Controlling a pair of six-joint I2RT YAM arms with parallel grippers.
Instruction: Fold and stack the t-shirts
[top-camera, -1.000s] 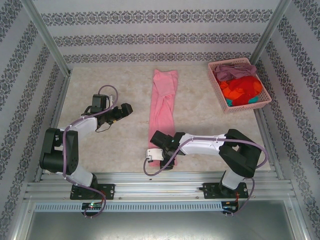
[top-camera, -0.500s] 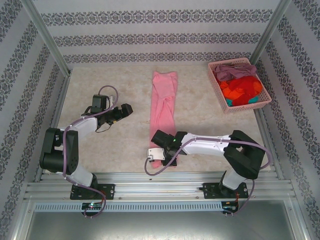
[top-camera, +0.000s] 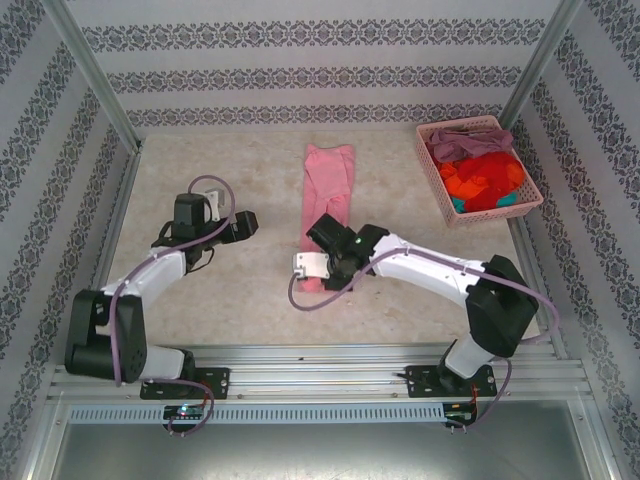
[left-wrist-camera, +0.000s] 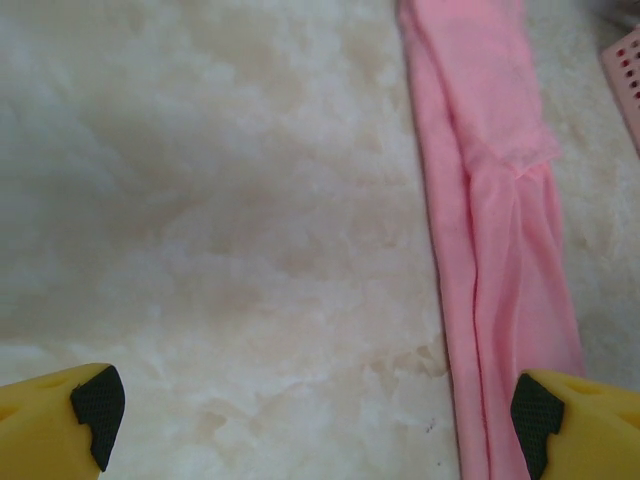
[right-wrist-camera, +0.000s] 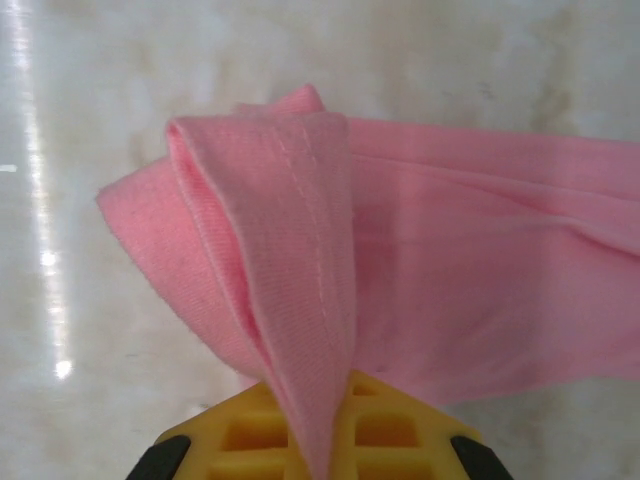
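Right gripper (right-wrist-camera: 318, 452) grips pink t-shirt (right-wrist-camera: 460, 250); basket (top-camera: 495, 212) holds t-shirts (top-camera: 485, 180).

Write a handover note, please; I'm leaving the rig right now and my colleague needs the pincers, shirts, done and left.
Left pincer open, over bare table left of the light pink t-shirt.
Right pincer shut on that shirt's near end.
Shirt lies as a long narrow strip mid-table; other t-shirts piled in the pink basket, far right.
Done: lengthwise folds. Left: crosswise fold, then the basket shirts, stacking.
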